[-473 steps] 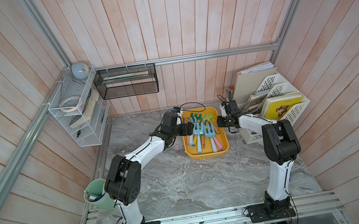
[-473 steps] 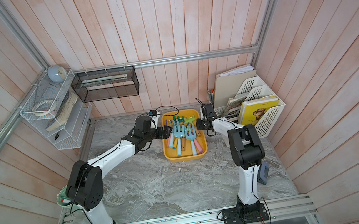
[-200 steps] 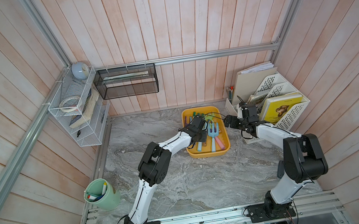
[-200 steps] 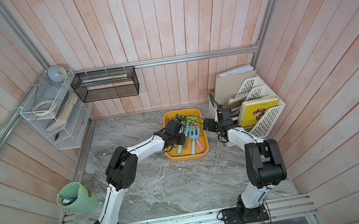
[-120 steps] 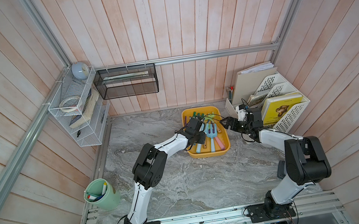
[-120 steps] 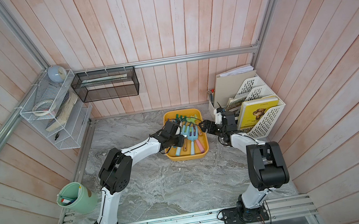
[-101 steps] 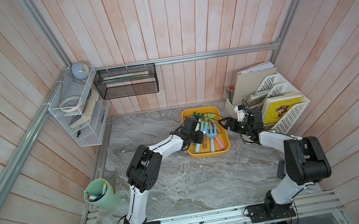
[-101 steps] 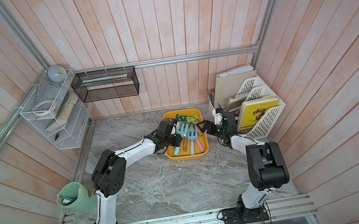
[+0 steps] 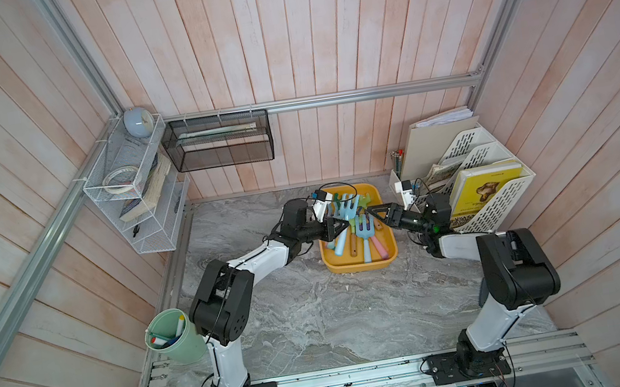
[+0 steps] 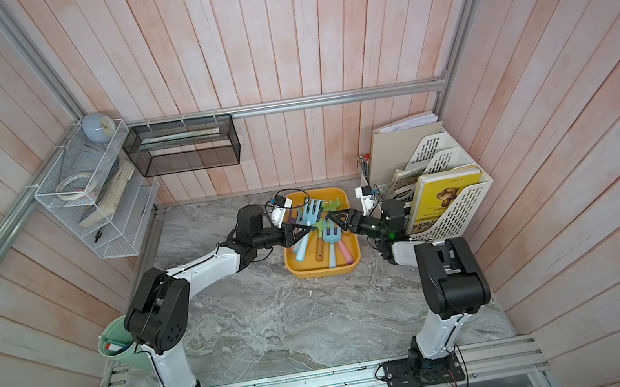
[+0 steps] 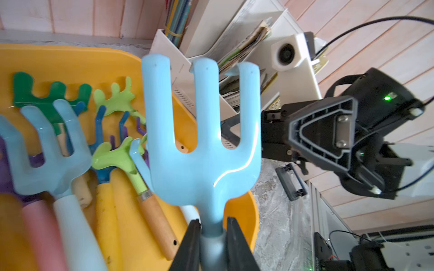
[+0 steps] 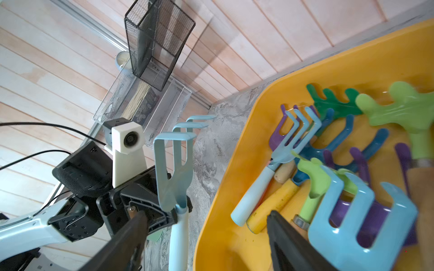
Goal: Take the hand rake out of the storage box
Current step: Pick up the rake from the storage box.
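Between the closed jaws of the left gripper point(image 11: 213, 221) the hand rake point(image 11: 202, 145) is being held by its neck. Low among the other tools point(image 11: 58, 152) a second ago, it is now being lifted above the storage box point(image 11: 70, 56), so removal is judged nearly complete; the right gripper point(image 12: 207, 213) is open and empty but already being closed. Only in the right wrist view is the handle being shown hanging, seemingly outside the box's rim.

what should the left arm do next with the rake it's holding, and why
Probably hold the rake out to the right gripper and let go as that one closes on it: the left gripper is shut on the light blue hand rake, held above the other rakes, and the open right gripper holds nothing.
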Available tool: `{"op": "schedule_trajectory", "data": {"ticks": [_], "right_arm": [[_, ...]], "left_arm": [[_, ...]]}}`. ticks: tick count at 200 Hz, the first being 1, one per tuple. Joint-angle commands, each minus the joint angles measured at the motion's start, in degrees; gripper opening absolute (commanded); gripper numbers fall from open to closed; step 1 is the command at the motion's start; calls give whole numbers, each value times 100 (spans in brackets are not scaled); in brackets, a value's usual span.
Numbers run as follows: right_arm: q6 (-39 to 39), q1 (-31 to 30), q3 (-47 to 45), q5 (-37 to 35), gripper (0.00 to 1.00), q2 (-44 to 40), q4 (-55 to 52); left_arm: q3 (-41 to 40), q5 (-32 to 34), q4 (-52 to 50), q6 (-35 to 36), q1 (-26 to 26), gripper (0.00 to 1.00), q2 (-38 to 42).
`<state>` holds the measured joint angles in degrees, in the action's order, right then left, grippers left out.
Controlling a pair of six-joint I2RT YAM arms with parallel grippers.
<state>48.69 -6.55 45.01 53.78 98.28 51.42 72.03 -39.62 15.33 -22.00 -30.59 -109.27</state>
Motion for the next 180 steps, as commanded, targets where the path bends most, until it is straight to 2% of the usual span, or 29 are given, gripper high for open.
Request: {"op": "schedule_trajectory", "data": {"ticks": [1, 66, 94, 110, 118, 127, 140, 147, 151, 162, 168, 180], "right_arm": [[-303, -253, 417, -148, 77, -23, -366], [-1018, -612, 1001, -732, 50, 13, -1600], [-1145, -724, 1193, -1233, 22, -21, -2235], [-1245, -795, 1349, -1916, 10, -113, -2927], [-1252, -828, 1442, -2208, 0, -129, -3245], [-1199, -855, 1564, -2457, 0, -117, -3571], [-1234, -898, 1849, -2864, 0, -65, -4220], [-1317, -971, 2080, -3280, 0, -46, -4737], [-1366, -1017, 2223, -3528, 0, -33, -5037], [-1440, -1141, 2548, -4067, 0, -16, -5632], [-1445, -1217, 2693, -4354, 0, -27, -5894], [-1409, -1372, 2953, -4891, 0, -56, -6328]], "left_arm": [[30, -334, 289, -28, -44, 6, -6], [219, -66, -120, 110, -79, 6, -103], [288, 223, -356, 187, -66, 10, -139], [165, 418, -266, 118, -28, 24, -34], [54, 494, -159, 114, -10, 30, 53], [-88, 619, -51, 145, -1, 43, 174], [-300, 976, -35, 244, 29, 49, 409], [-450, 1239, -8, 298, 50, 60, 580], [-559, 1465, 16, 333, 67, 69, 701], [-886, 2129, 89, 557, 62, 78, 1049], [-1066, 2620, 150, 695, 30, 90, 1245], [-1349, 3766, 252, 1179, -215, 98, 1546]]}}
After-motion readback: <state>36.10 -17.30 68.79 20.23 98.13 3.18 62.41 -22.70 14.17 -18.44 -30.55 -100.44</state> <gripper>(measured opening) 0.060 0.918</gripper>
